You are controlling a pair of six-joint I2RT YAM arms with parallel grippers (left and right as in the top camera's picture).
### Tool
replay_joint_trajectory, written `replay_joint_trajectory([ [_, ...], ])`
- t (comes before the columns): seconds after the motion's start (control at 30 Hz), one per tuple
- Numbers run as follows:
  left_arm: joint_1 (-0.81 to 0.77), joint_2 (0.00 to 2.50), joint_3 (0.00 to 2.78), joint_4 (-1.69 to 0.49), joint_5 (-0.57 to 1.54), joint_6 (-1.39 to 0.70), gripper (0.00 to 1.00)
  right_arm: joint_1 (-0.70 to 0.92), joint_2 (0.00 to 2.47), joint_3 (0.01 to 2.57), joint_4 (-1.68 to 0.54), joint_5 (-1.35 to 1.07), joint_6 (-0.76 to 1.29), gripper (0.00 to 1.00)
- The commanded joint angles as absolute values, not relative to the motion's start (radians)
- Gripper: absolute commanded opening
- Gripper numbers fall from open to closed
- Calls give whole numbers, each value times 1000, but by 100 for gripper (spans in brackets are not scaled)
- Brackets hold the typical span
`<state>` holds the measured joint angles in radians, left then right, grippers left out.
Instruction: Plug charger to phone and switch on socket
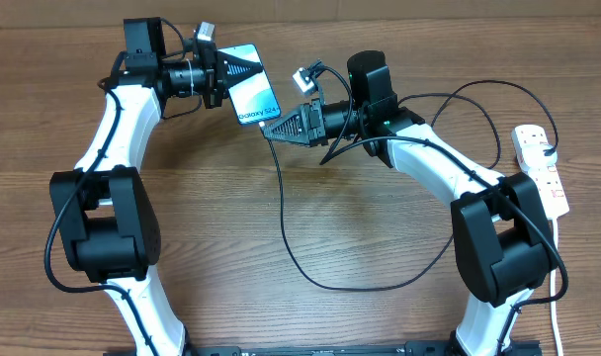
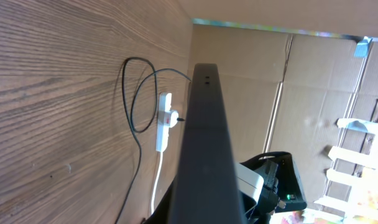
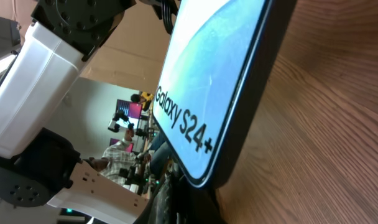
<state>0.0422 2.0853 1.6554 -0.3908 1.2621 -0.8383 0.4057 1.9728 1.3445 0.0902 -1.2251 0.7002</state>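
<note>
Left gripper [image 1: 249,69]: jaws clamped on the upper end of the phone [image 1: 254,94]. Right gripper [image 1: 271,129]: jaws together just beside the phone's lower end, with the charger [image 1: 286,213] cable issuing from the tips. I judge the connector pinched there, though the tip itself is hidden.

The phone's long axis runs from one gripper to the other, so its lower edge faces the right gripper. I read this as the insertion step: the right arm, the nearer one, must drive along that axis.

Screen legend, right wrist view: "Galaxy S24+", at the phone's lower end.

The socket [image 1: 541,168] lies well apart from the phone, beyond the right arm. Its markings are too small to read.
</note>
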Motion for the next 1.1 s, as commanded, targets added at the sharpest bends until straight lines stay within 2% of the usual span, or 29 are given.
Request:
replay_joint_trajectory([
  [0.0, 46, 2067, 1664, -384, 1310, -860, 4, 405, 1951, 1343, 104, -1212, 711, 4],
  [1.07, 47, 2067, 1664, -334, 1332, -831, 4, 404, 1951, 1343, 126, -1262, 718, 4],
])
